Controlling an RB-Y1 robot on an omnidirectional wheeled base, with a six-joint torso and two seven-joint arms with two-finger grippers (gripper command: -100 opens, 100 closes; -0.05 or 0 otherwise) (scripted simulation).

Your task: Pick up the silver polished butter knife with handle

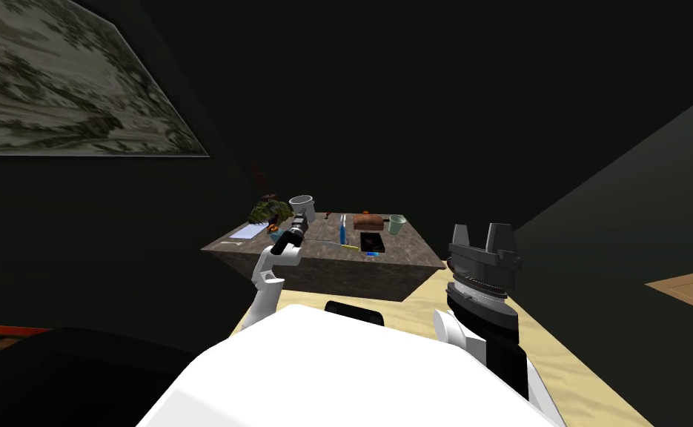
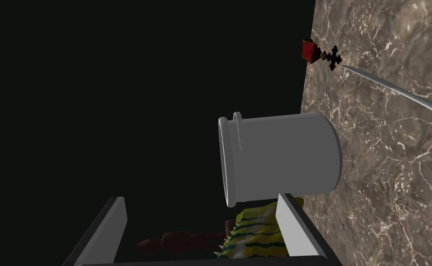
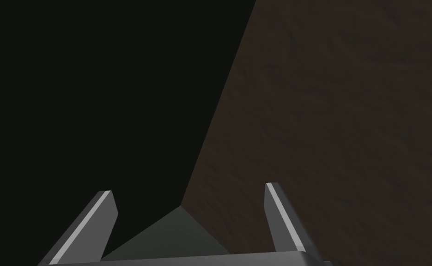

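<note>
Left gripper (image 2: pixel 201 231) hovers open and empty over the left side of a brown marbled table (image 2: pixel 386 184), a grey pot (image 2: pixel 279 157) standing just ahead of its spread fingers. The knife (image 2: pixel 395 90) lies flat on the tabletop past the pot, apart from the gripper, its thin silver tip close to a small red-and-black ornament (image 2: pixel 321 53) near the table's edge. A yellow-green striped thing (image 2: pixel 256 231) shows between the fingers, below the pot. Right gripper (image 1: pixel 482 236) is raised short of the table, fingers apart, holding nothing.
</note>
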